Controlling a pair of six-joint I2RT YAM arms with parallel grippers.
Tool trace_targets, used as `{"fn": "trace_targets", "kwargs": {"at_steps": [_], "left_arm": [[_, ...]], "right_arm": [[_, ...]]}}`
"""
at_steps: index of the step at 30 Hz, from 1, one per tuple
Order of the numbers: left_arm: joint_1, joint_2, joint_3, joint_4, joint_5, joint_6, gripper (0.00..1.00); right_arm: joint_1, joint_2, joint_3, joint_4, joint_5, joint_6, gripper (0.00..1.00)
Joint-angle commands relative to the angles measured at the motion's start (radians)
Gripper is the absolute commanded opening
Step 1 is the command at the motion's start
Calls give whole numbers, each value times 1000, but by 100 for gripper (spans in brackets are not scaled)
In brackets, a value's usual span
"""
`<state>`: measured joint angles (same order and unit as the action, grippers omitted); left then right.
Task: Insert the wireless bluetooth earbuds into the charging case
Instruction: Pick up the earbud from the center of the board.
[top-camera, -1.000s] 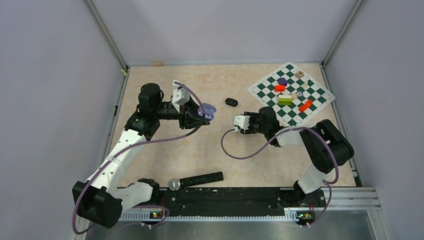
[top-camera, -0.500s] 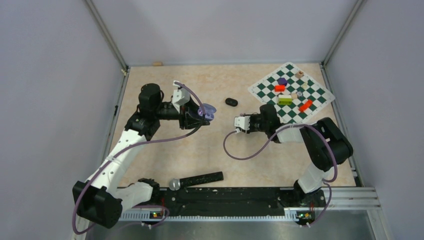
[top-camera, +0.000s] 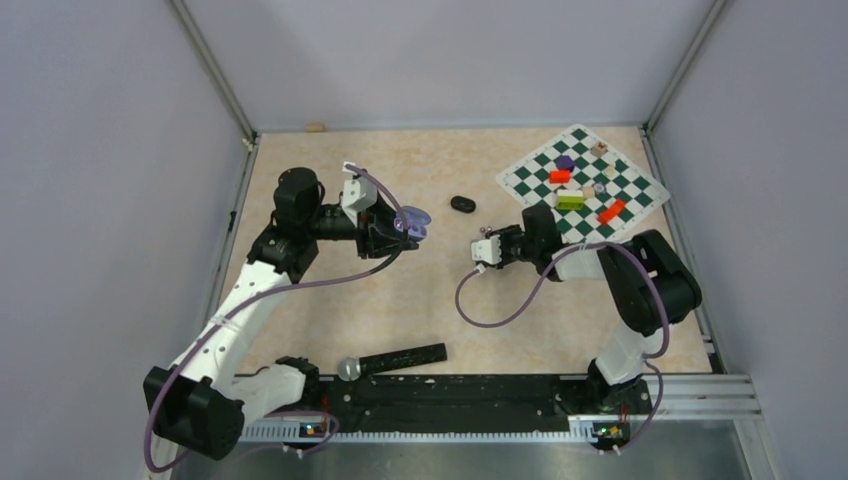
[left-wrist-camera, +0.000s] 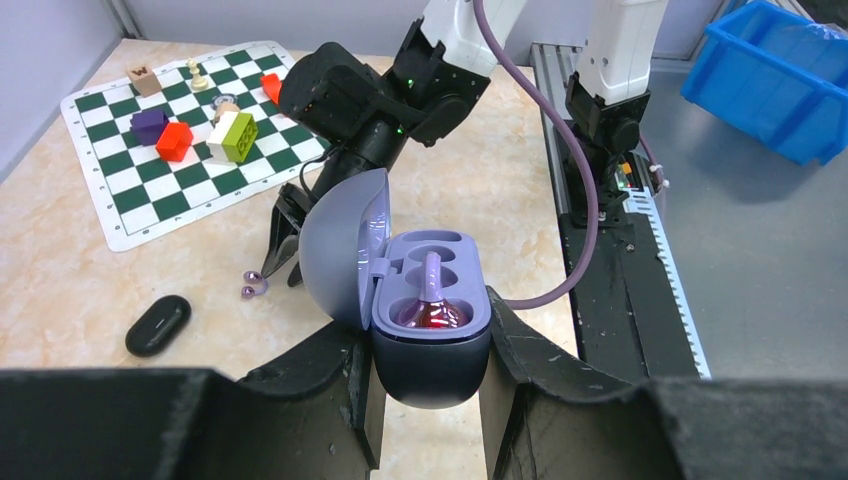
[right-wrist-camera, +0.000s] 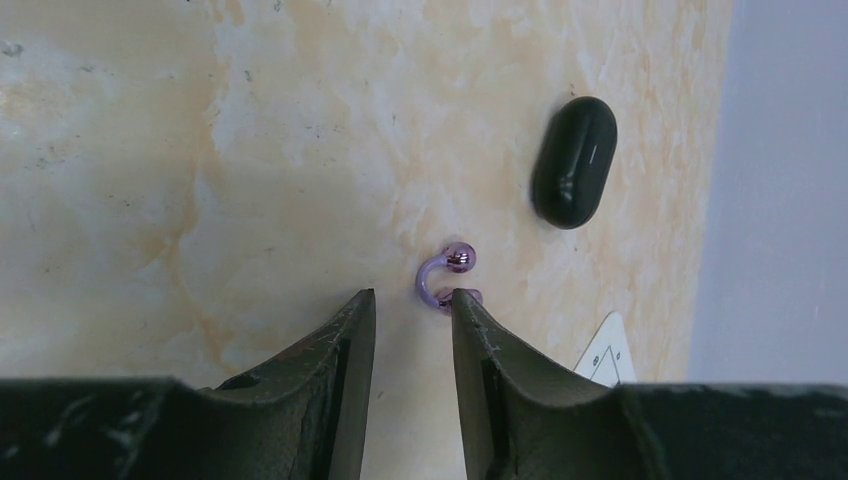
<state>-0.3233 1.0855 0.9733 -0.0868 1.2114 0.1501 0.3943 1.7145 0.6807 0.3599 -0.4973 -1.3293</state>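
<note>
My left gripper (left-wrist-camera: 430, 345) is shut on the open charging case (left-wrist-camera: 431, 330), dark below and lilac inside, with its lid swung left. One lilac earbud (left-wrist-camera: 431, 300) sits in the near slot and glows red; the far slot is empty. The case also shows in the top view (top-camera: 412, 222). My right gripper (right-wrist-camera: 412, 298) is open, tips down at the table. A second lilac C-shaped earbud (right-wrist-camera: 437, 278) lies on the table touching the right fingertip (right-wrist-camera: 465, 305), outside the gap. It also shows in the left wrist view (left-wrist-camera: 252, 288). No black buds are in view.
A closed black oval case (right-wrist-camera: 573, 161) lies beyond the loose earbud, also in the top view (top-camera: 462, 204). A chessboard mat (top-camera: 640, 190) with coloured blocks is at the back right. A black microphone (top-camera: 395, 360) lies near the front rail. A blue bin (left-wrist-camera: 780, 90) sits off the table.
My right gripper has turned slightly and its cable loop has moved. My left gripper has not moved, still holding the open case.
</note>
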Motion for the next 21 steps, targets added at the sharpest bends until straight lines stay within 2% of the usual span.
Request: {"fn": "trace_targets", "kwargs": {"at_steps": [1,8,18,21], "left_arm": [[4,-16,-1,56,15,-18,13],[7,-23,-1,55,14,-19,13],[7,-21,0,55,16,-19,13],[8,-20,2,56,17,-19,13]], "right_arm": [[-5,47,0,32,13,-22,34],[-5,58,3,22,4,-9,29],[-4,86,31,-30,20,-8,29],[-5,95,44,-48,25,-2,26]]}}
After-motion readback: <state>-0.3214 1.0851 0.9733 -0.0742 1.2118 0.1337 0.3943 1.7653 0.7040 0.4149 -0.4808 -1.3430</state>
